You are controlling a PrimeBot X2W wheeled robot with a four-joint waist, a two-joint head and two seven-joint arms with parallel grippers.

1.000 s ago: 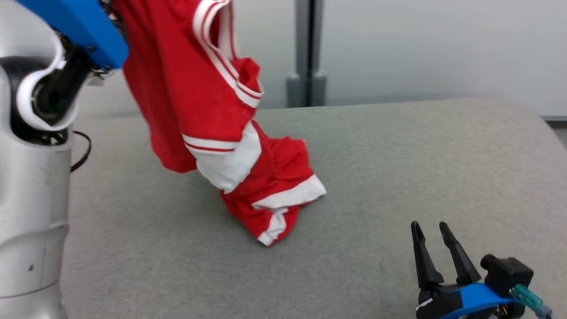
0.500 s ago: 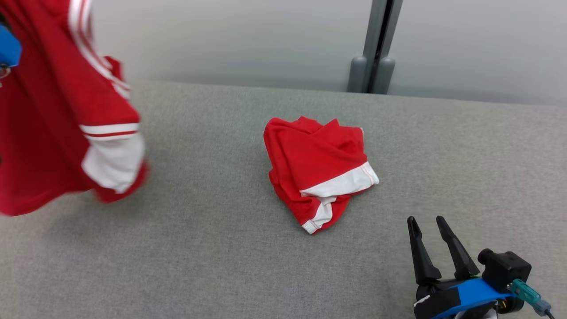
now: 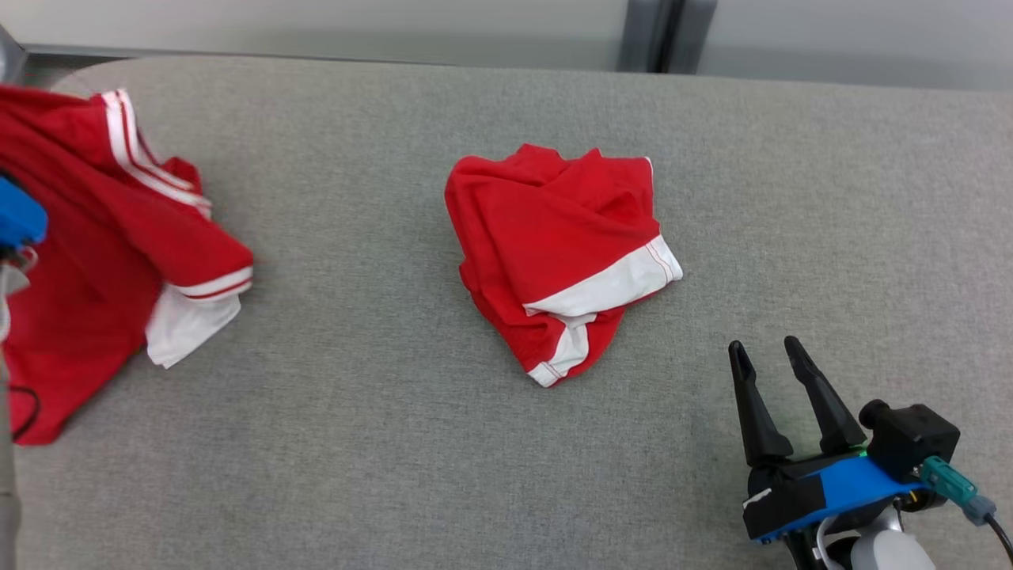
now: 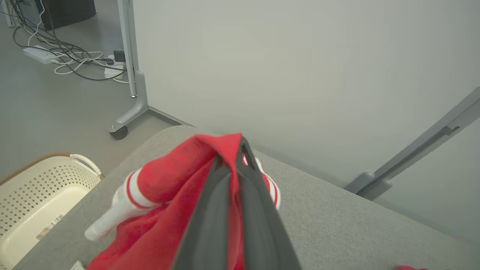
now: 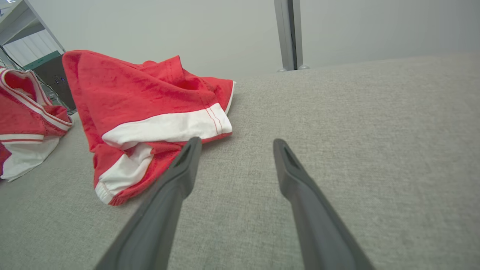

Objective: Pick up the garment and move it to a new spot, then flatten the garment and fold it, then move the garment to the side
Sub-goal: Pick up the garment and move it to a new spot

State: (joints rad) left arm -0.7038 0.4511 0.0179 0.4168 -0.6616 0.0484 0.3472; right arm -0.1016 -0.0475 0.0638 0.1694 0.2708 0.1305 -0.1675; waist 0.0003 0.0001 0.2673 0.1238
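Lowered since half a second earlier: found the garment (image 3: 103, 237), then hanging in the air at the left, now draped on the left end of the desk (image 3: 356, 459). Noted that the head view itself had tilted down over the same span. Saw the left gripper (image 4: 230, 152) with jaws pressed together, pinching a fold of the garment's red cloth at its raised top, the rest spilling from there down to the desk. Saw the right gripper (image 3: 764, 345) low at the near right, jaws spread and holding nothing, as before, well apart from the garment. Found a second red garment (image 3: 554, 237) crumpled at the desk's middle, between the two, white hem band toward the right jaws. Judged the garment's long axis to run roughly near to far along the desk's left end, striped edge at the far end, white-cuffed sleeve pointing toward the desk's middle. Saw a cream basket (image 4: 33, 195) on the floor beside that end.
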